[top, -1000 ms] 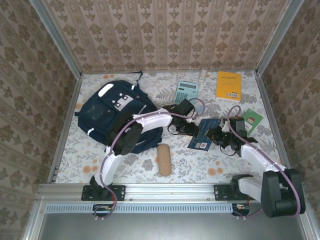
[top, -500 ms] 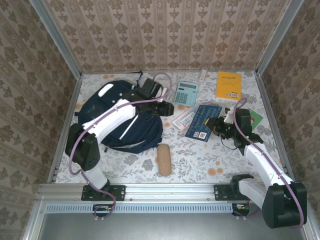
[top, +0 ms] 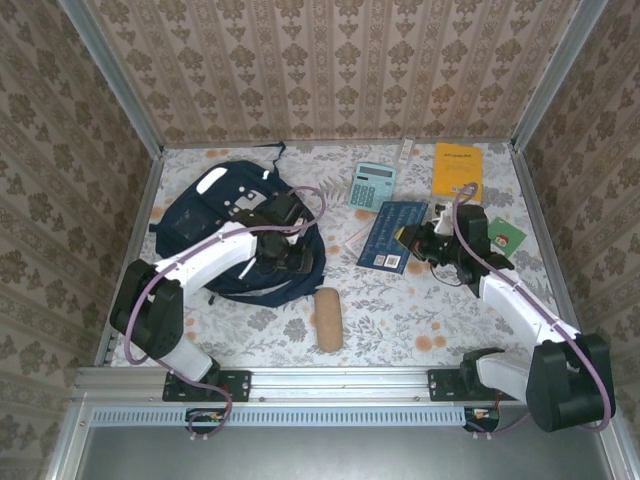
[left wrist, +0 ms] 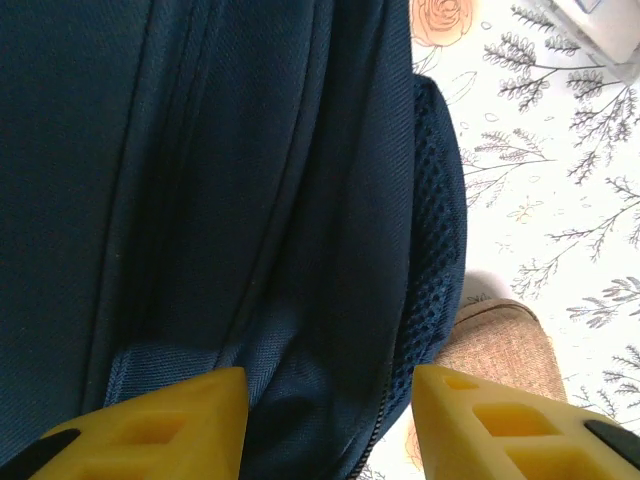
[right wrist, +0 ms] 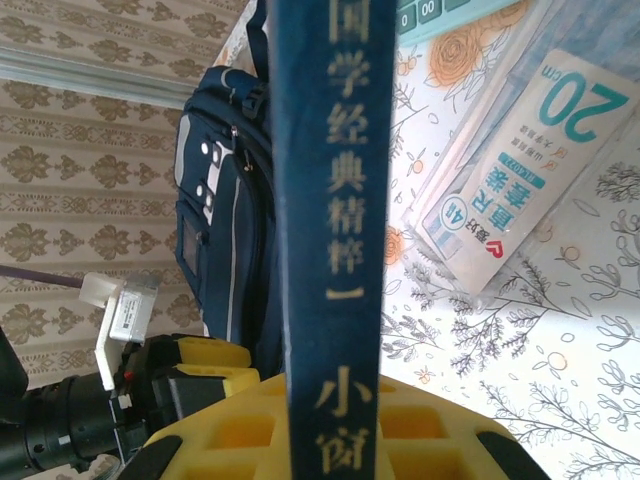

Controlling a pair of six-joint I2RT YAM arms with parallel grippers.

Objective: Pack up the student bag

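At left, the student bag point(top: 200, 232) lies diagonally beneath the released left gripper point(left wrist: 330, 398).

Ruler packet point(right wrist: 500, 180) partly behind blue book point(right wrist: 325, 200); student bag point(left wrist: 200, 200) cut off at three edges.

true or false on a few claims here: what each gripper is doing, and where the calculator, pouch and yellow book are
1. The right gripper holds the navy book. True.
2. The left gripper is clamped on the tan pouch. False: its jaws stand apart over the student bag, and the pouch lies loose on the table near the bag's edge.
3. The calculator is inside the bag. False: it lies on the table, beyond the navy book.
4. The yellow book lies flat near the far right corner. True.
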